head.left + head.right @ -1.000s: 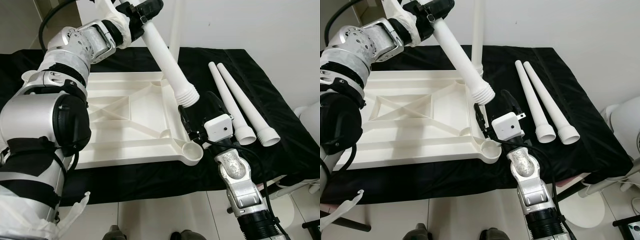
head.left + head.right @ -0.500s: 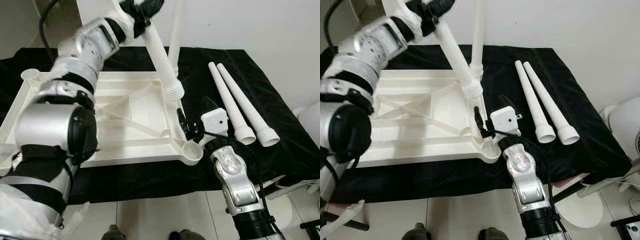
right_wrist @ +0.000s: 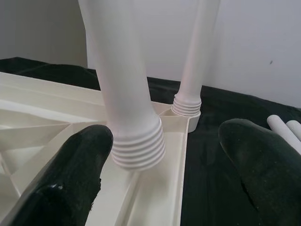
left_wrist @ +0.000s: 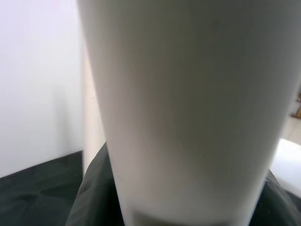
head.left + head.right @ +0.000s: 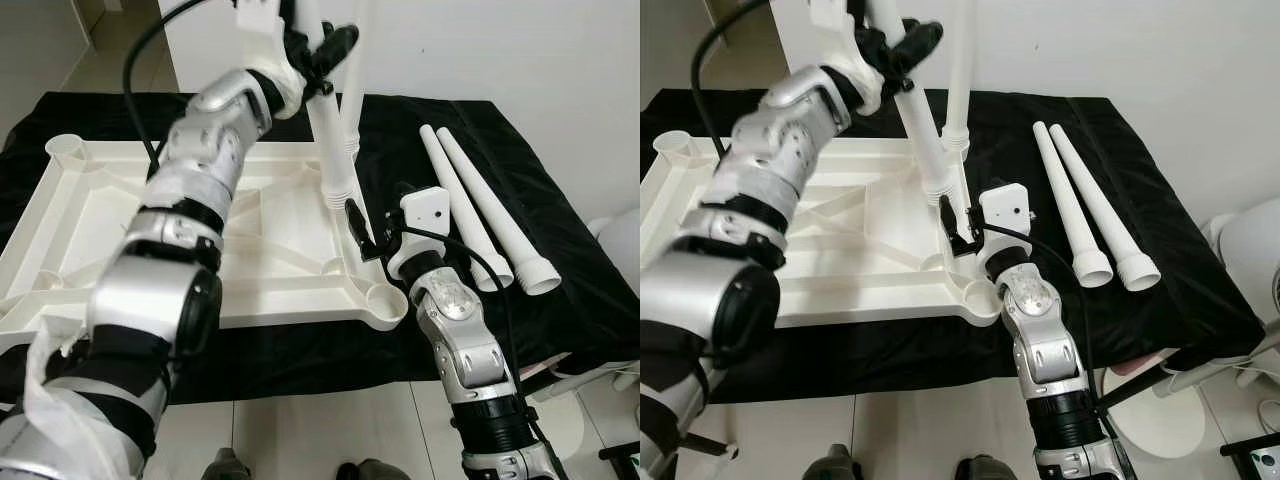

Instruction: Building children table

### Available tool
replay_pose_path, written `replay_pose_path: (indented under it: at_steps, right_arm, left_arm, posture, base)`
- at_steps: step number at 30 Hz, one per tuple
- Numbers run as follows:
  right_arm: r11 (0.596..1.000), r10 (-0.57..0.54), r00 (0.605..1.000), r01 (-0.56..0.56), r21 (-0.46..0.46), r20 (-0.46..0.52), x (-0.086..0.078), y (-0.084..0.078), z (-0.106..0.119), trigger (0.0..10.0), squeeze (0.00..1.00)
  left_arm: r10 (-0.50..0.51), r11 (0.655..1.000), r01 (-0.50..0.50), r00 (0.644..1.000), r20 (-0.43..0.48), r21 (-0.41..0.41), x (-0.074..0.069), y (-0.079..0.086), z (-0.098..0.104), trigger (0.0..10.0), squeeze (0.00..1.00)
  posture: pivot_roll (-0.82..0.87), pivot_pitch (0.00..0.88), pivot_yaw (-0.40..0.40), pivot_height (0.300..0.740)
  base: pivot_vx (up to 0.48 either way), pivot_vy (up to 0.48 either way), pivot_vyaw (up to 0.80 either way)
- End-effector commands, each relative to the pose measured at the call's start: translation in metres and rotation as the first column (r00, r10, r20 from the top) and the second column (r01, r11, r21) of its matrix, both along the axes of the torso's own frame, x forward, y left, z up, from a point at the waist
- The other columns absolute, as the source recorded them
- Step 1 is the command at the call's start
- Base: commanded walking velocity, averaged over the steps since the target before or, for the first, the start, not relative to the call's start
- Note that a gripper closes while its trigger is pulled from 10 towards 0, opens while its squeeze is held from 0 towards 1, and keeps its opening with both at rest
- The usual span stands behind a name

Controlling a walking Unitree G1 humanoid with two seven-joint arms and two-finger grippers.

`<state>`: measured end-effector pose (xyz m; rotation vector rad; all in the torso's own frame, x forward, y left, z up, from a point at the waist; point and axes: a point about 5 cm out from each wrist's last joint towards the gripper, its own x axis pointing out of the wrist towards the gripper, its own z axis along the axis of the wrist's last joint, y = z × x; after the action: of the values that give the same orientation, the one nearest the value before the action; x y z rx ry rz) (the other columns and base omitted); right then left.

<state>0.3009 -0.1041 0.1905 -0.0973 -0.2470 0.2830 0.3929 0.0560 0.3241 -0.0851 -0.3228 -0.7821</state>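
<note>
The main risk lies in the table leg that the left gripper carries: its ribbed threaded end hangs low over the upturned white tabletop, roughly at the ten o'clock of the empty near corner socket, and not yet over it — if it is lowered where it is, the thread would land on the flat rib of the frame and skid, and if it reaches the socket tilted, as it is now, it could cross-thread or jam. The left gripper's black fingers are pinched on the upper part of this leg, and its wrist camera sees little but the white shaft close up. A push sideways could also knock the fitted leg, which stands upright in the far corner socket at twelve o'clock of the carried one. The right gripper sits just at three o'clock of the ribbed end, fingers spread wide to either side of it and holding nothing; whether the left finger pad touches the ribs I cannot tell. Further right, two spare legs lie side by side on the black cloth, well apart from the work
</note>
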Motion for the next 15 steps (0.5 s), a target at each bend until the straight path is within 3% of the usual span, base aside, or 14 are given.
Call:
replay_pose_path:
  at_steps: [1, 15]
  right_arm:
    - [1.0, -0.023, 1.0, 0.023, -0.005, 0.001, 0.003, -0.003, 0.003, 10.0, 0.0]
    - [0.99, -0.102, 0.995, 0.1, -0.095, -0.006, 0.025, -0.009, 0.009, 10.0, 0.0]
  left_arm:
    - [0.002, 1.0, -0.003, 0.999, 0.043, 0.019, -0.004, -0.006, 0.007, 10.0, 0.0]
    - [-0.061, 0.998, 0.06, 0.992, 0.111, 0.013, -0.033, -0.04, 0.014, 10.0, 0.0]
  posture:
    - [0.01, 0.0, -0.049, 0.74]
    - [0.02, 0.0, -0.047, 0.74]
  base:
    - [0.0, 0.0, 0.0]
    - [0.0, 0.0, 0.0]
